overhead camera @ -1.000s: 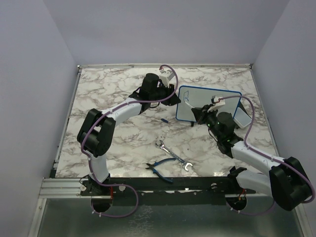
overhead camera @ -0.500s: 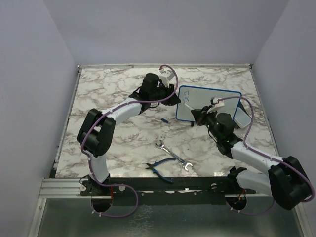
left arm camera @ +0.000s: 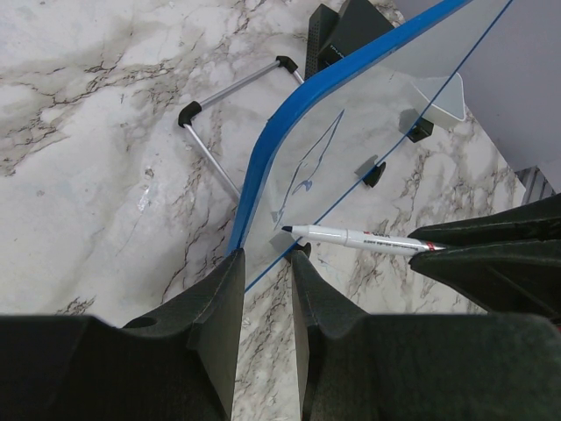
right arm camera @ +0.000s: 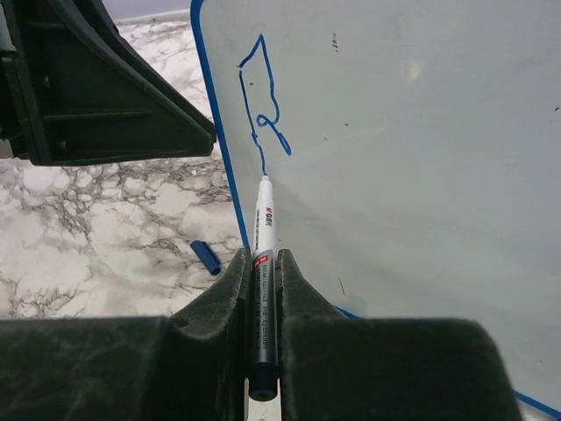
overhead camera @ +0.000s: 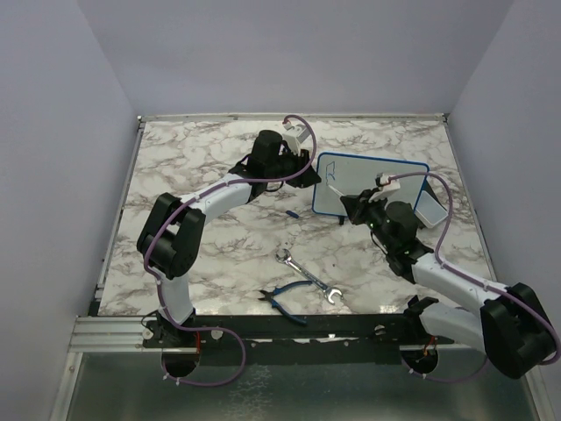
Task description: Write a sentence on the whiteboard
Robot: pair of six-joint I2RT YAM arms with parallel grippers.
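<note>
The whiteboard, white with a thin blue frame, stands tilted on the marble table. My left gripper is partly open at its left edge; in the left wrist view the blue frame runs down between the fingers. My right gripper is shut on a white marker, whose tip touches the board just below a short blue scrawl, the only part of the sentence that shows. The marker also shows from the left wrist.
A blue marker cap lies on the table in front of the board. Nearer the arm bases lie a silver wrench and blue-handled pliers. The board's metal stand leg sticks out on the marble beside it.
My right wrist has shifted slightly toward the near right with the marker in its grip. The left arm and the board have stayed put.
</note>
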